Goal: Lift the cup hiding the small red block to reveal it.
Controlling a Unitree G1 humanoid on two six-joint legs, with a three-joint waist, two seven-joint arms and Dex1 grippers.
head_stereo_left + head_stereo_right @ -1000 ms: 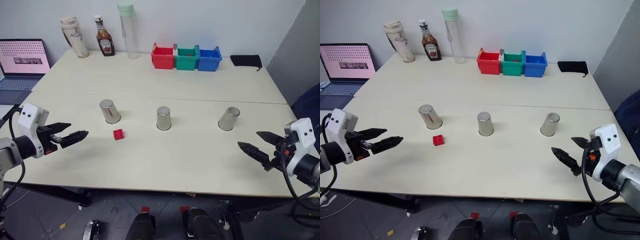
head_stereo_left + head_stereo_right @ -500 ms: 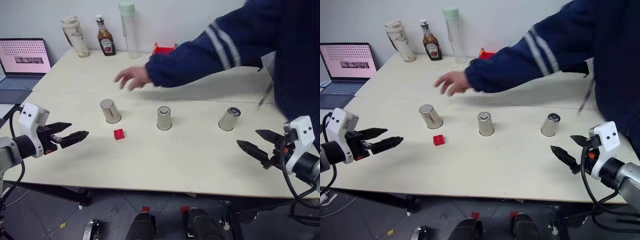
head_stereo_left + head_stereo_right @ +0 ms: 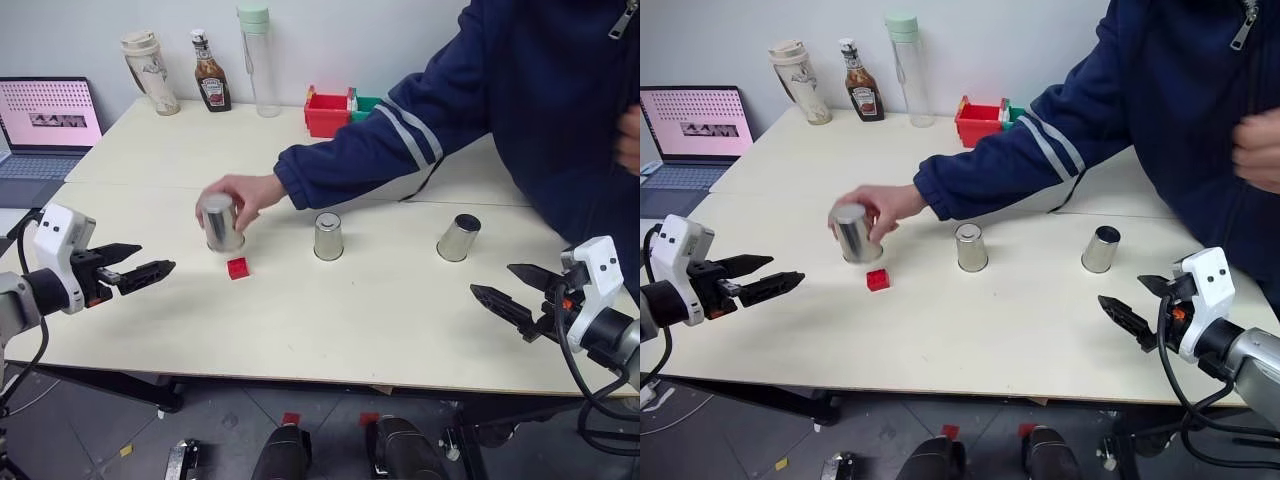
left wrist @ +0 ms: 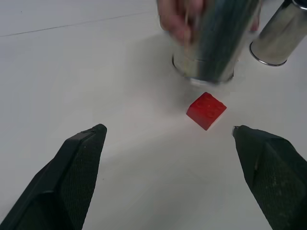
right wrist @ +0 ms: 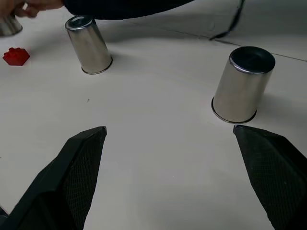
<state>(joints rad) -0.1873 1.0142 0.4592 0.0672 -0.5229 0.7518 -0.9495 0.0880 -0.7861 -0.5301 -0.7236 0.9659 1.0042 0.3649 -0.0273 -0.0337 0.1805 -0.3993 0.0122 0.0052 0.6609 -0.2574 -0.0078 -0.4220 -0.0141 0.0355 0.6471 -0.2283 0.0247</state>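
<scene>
I take the small bright red studded plastic brick [image 3: 237,267] as my landmark on the pale wooden table [image 3: 330,330]; it lies uncovered. Just behind it, a person's hand [image 3: 243,194] in a dark blue sleeve with pale stripes [image 3: 400,130] grips the left of three shiny steel tumblers [image 3: 220,222], mouth down; I cannot tell whether its rim is touching the table. The middle tumbler [image 3: 328,236] stands upside down to the right of the brick, and the third tumbler [image 3: 459,237] further right, well apart. My left gripper [image 3: 137,273] hovers left of the brick, its two black fingers spread wide and holding nothing. My right gripper [image 3: 513,293] sits far right of the brick, near the third tumbler, its fingers likewise splayed and empty.
</scene>
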